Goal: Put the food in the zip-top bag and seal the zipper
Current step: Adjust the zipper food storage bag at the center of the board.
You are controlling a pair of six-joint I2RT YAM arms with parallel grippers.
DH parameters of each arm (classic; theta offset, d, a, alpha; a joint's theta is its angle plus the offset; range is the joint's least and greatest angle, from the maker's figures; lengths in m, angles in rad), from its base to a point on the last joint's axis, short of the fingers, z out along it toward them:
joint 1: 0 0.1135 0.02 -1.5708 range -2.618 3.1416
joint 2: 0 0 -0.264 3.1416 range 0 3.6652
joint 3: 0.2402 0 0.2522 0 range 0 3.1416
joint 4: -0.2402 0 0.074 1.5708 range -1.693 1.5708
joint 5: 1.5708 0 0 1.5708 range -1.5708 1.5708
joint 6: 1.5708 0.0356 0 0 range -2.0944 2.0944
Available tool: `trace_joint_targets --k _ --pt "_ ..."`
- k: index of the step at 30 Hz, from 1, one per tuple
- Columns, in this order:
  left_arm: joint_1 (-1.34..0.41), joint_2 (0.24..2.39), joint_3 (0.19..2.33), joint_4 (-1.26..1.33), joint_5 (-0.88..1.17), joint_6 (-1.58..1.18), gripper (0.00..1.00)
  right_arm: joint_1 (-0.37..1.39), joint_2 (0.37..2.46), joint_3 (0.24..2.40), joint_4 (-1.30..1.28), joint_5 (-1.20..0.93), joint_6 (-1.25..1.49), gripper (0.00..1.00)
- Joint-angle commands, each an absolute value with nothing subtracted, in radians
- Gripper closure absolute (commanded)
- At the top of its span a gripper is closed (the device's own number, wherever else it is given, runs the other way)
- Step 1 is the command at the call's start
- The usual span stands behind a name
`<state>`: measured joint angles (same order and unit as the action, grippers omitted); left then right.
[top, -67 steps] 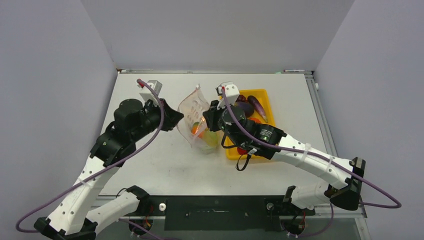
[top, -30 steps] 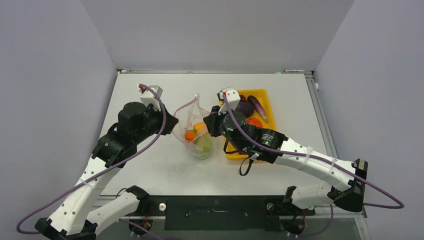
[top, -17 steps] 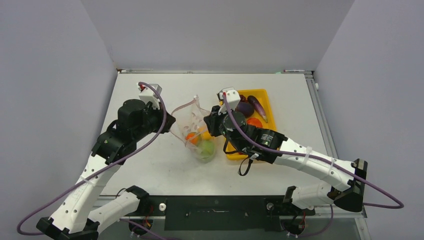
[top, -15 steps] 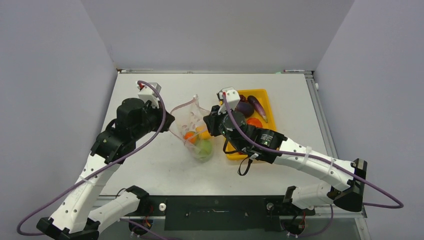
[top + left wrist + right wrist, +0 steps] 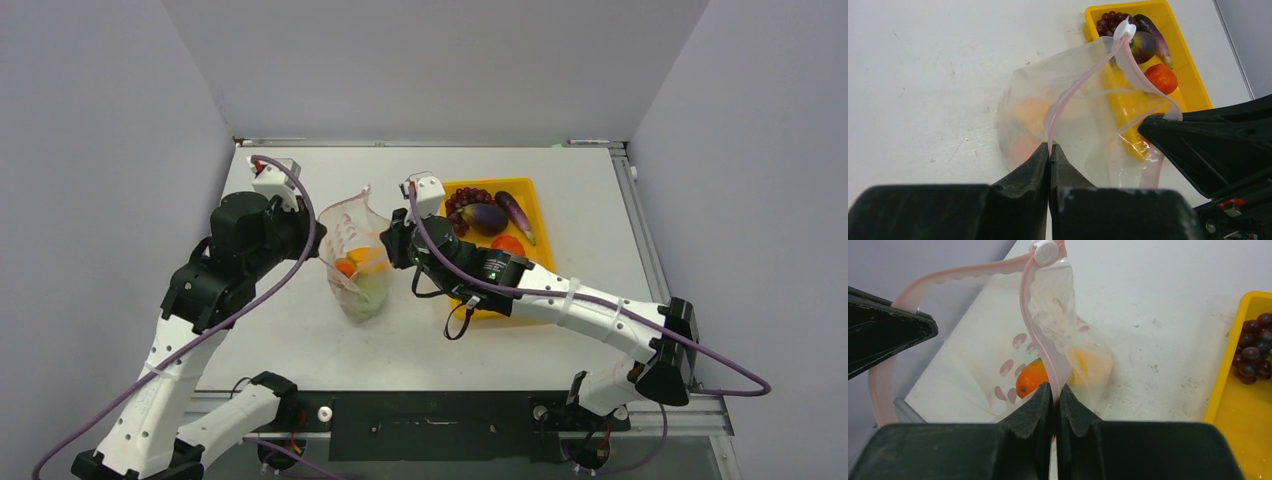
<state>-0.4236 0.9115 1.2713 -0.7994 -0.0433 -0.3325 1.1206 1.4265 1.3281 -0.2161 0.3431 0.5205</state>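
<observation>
At the mouth of the zip-top bag [image 5: 350,268], your left gripper [image 5: 1049,151] and right gripper [image 5: 1054,390] each pinch the zipper [image 5: 1079,86]; the film looks floppy, so hold only that stiffer strip.

**Arm pose and grip.** The left arm [image 5: 185,330] rises from its base with bent elbow, its forearm reaching forward and inward. The right arm [image 5: 585,305] stretches low, forward and leftward. The left gripper [image 5: 1049,150] has its jaws closed, pinching the thin pink-red plastic zipper strip [image 5: 1073,89] between its fingertips. The right gripper [image 5: 1054,388] is likewise clamped on the strip's opposite side. The two grippers face each other, near but apart, each seen beyond the other's fingertips.
</observation>
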Motion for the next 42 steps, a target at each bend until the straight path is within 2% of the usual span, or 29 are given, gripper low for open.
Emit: trace_joint_targets --k 1,21,28,36,42 --pt "-0.416 0.893 1.355 -0.798 -0.061 -0.317 1.00 1.113 1.469 1.379 -0.150 0.304 0.529 0.95" --pt "-0.416 0.904 1.166 -0.668 0.103 -0.298 1.00 1.011 1.324 1.144 -0.139 0.273 0.574 0.95" --pt "-0.421 0.908 1.073 -0.586 0.221 -0.279 1.00 1.010 1.276 1.089 -0.145 0.265 0.588 0.95" --pt "-0.430 0.880 0.992 -0.527 0.198 -0.267 1.00 1.010 1.217 1.009 -0.155 0.274 0.614 0.94" --pt "-0.428 0.813 0.936 -0.481 0.157 -0.268 1.00 1.010 1.200 0.992 -0.159 0.279 0.617 0.87"
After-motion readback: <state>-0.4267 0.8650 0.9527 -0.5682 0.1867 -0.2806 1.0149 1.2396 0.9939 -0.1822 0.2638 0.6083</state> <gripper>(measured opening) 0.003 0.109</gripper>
